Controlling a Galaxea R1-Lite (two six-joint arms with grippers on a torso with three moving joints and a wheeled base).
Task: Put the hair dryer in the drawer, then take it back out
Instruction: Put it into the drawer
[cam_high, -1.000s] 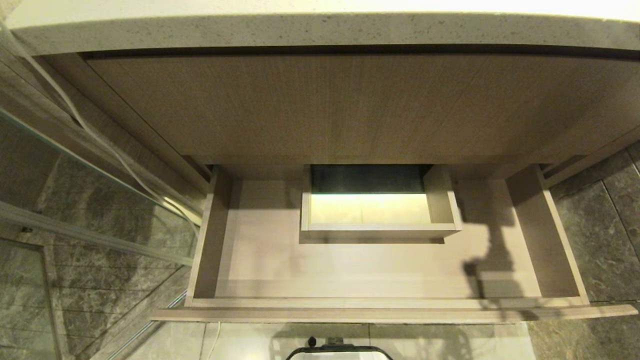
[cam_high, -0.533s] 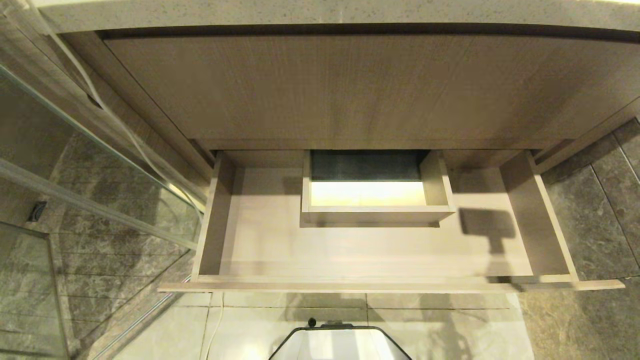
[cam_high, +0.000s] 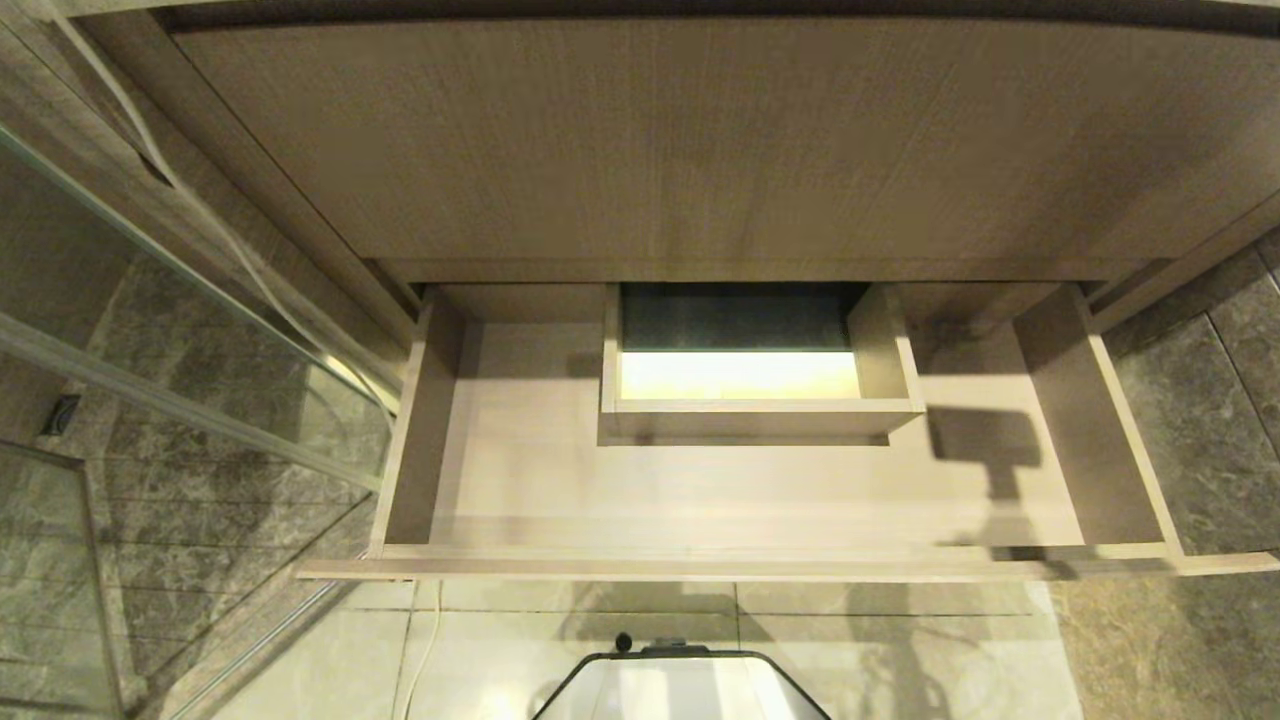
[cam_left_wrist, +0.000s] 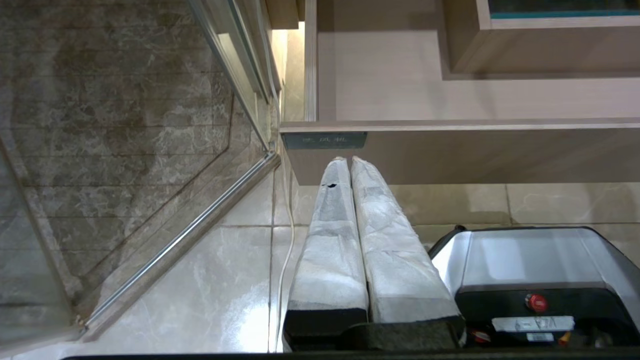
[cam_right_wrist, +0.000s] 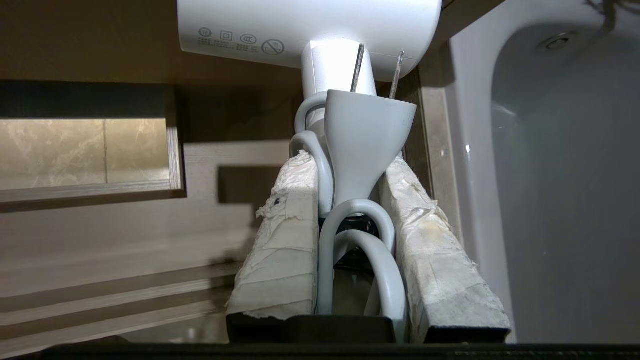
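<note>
While right gripper jaws clamp hair dryer handle w/ cord, lower it right of drawer cut-out; clearance prob. fine. Left gripper jaws closed, empty.

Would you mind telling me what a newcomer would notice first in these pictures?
Probably the drawer, pulled wide open below the cabinet front, bare but for a hair-dryer-shaped shadow at its right. Next, the right gripper clamped on the white hair dryer, its cord and plug bundled between the taped fingers.
</note>
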